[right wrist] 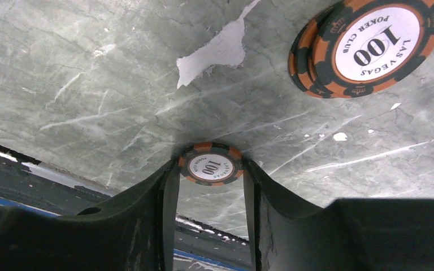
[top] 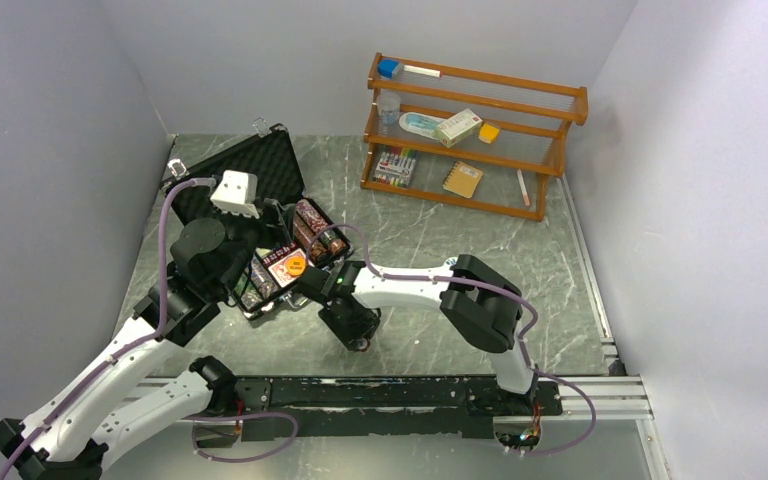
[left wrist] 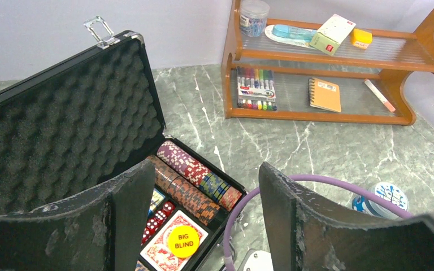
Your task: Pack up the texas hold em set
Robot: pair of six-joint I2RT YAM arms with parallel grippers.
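The black case [top: 260,170] lies open at the left, its foam-lined lid [left wrist: 62,124] raised. In it are rows of chips [left wrist: 195,180], red dice [left wrist: 158,217], a red-backed card deck [left wrist: 150,254] and an orange-yellow "BIG BLIND" disc [left wrist: 181,241]. My left gripper [left wrist: 206,175] hovers open and empty above the case's near side. My right gripper [right wrist: 210,166] points down at the table right of the case [top: 358,340], shut on an orange-black "100" chip [right wrist: 210,164]. A few more such chips [right wrist: 367,48] lie stacked nearby. A blue-white tub stands further right.
A wooden shelf [top: 470,135] with boxes, markers and a notebook stands at the back right. A purple cable [left wrist: 248,209] loops beside the case. A black rail [top: 400,390] runs along the near edge. Grey walls close in left, back and right.
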